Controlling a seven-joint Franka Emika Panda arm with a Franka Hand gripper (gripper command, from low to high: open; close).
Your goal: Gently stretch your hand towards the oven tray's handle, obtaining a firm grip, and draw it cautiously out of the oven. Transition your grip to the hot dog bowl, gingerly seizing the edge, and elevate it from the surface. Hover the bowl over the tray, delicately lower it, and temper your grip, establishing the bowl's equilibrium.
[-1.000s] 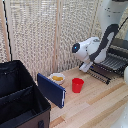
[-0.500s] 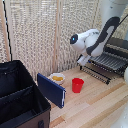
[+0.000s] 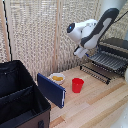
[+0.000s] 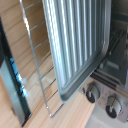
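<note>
The dark oven [image 3: 118,46] stands at the exterior view's right. Its wire rack tray [image 3: 106,61] sticks out of the front, with the long front bar [image 3: 96,65] facing the red cup. My gripper [image 3: 80,51] hangs above and just off that front edge, holding nothing I can see; its jaws are too small to read. The white bowl with yellow food [image 3: 58,78] sits on the wooden table behind the blue panel. The wrist view shows the thin wire rack [image 4: 39,65], a ridged grey pan [image 4: 80,40] and the oven's knobs [image 4: 93,92], but no fingers.
A red cup [image 3: 77,85] stands between the bowl and the oven. A blue flat panel [image 3: 51,90] leans in front of the bowl. A large black case [image 3: 20,100] fills the exterior view's left. A slatted screen [image 3: 40,35] backs the table.
The arm has lifted and swung toward the exterior view's left, away from the pulled-out rack. The bowl, cup and panel have not moved.
</note>
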